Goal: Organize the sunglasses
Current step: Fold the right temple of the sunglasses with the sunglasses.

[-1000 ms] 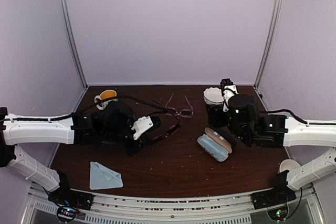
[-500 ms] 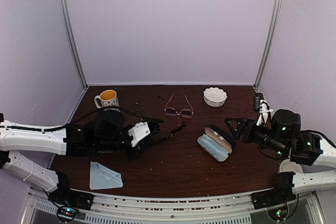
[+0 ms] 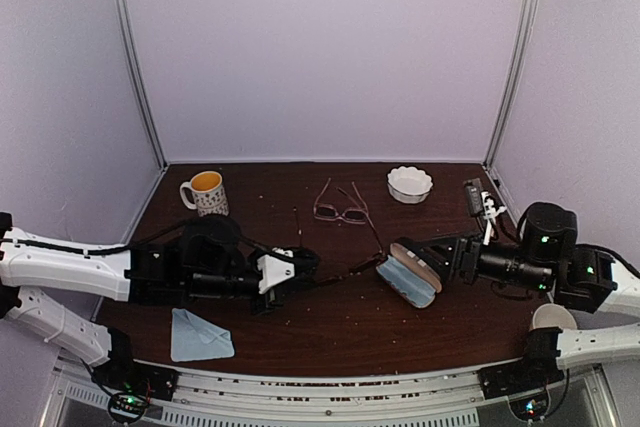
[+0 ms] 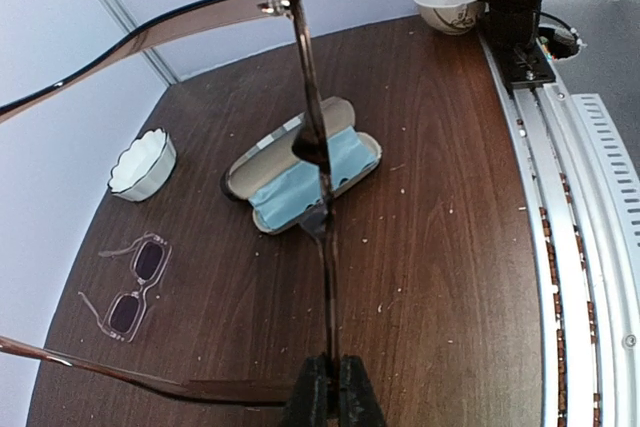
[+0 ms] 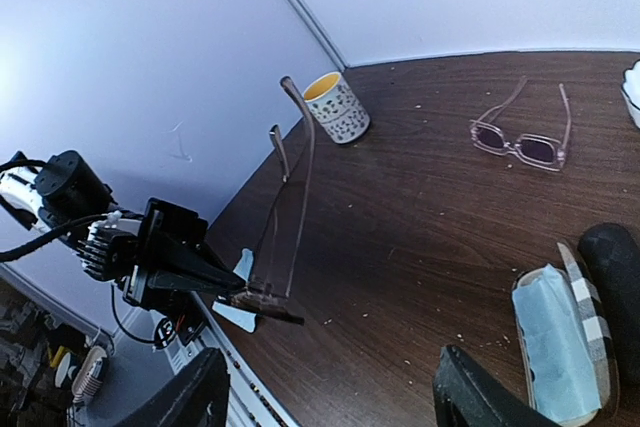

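Observation:
My left gripper [image 3: 303, 265] [image 4: 335, 399] is shut on one end of the dark-framed sunglasses [image 3: 350, 268] [image 4: 318, 162]. It holds them above the table with their arms unfolded. The same pair shows in the right wrist view [image 5: 285, 212]. The pink-framed sunglasses [image 3: 340, 211] [image 4: 128, 289] [image 5: 520, 143] lie unfolded on the table at the back centre. My right gripper [image 3: 435, 255] [image 5: 335, 409] stands open with nothing in it, just right of the open tan striped case [image 3: 408, 277] [image 4: 300, 172] [image 5: 565, 332], and points left at the held pair.
A yellow-filled mug [image 3: 205, 190] [image 5: 337, 107] stands back left and a white fluted bowl [image 3: 410, 184] [image 4: 140, 162] back right. A blue cloth [image 3: 200, 335] lies front left. A white cup [image 3: 553, 317] sits by the right arm's base. A black rounded thing [image 5: 612, 257] lies beside the case.
My right arm swung from over the bowl out to the right, then reached left toward the case. My left gripper carried the dark sunglasses rightward toward the case.

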You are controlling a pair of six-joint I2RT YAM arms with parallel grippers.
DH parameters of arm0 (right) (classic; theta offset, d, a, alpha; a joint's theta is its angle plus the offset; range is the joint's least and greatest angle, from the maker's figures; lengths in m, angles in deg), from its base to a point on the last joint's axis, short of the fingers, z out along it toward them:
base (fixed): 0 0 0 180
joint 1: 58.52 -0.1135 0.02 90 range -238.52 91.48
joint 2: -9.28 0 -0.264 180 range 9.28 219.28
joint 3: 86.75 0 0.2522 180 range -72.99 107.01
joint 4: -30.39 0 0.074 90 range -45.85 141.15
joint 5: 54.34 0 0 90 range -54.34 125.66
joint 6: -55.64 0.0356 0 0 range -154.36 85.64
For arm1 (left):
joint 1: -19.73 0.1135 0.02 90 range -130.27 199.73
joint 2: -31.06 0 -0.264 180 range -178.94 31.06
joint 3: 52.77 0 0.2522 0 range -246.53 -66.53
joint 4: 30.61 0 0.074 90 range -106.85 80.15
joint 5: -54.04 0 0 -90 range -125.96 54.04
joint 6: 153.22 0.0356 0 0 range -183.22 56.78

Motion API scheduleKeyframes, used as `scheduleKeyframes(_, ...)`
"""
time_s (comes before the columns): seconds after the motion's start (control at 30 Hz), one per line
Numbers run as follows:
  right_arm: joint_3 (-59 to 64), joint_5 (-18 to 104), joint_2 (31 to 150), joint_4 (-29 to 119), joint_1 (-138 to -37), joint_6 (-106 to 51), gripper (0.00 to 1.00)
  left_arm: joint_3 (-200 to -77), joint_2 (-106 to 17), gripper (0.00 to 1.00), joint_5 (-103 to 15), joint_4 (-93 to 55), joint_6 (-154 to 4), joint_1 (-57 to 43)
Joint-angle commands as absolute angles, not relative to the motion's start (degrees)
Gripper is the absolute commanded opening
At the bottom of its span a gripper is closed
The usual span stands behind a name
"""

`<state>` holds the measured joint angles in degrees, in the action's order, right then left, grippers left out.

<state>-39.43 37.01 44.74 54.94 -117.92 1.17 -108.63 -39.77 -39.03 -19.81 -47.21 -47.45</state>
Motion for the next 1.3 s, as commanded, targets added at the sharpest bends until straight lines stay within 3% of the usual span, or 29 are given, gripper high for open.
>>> scheduleKeyframes(0.0,-35.37,46.35,47.71,47.1,-118.02,-2.19,0.71,-108.1,-38.49,0.0,-44.62,-24.35,-44.6,-47.6)
scheduleKeyframes(0.6,-25.26,64.4,64.01,33.19,-118.02,-3.24,0.76,-107.62,-34.14,0.0,-51.61,-26.15,-47.99,-47.69)
scheduleKeyframes(1.27,-27.71,67.83,67.7,27.46,-118.03,-0.16,0.77,-107.16,-32.64,0.0,-51.86,-28.36,-48.76,-47.69)
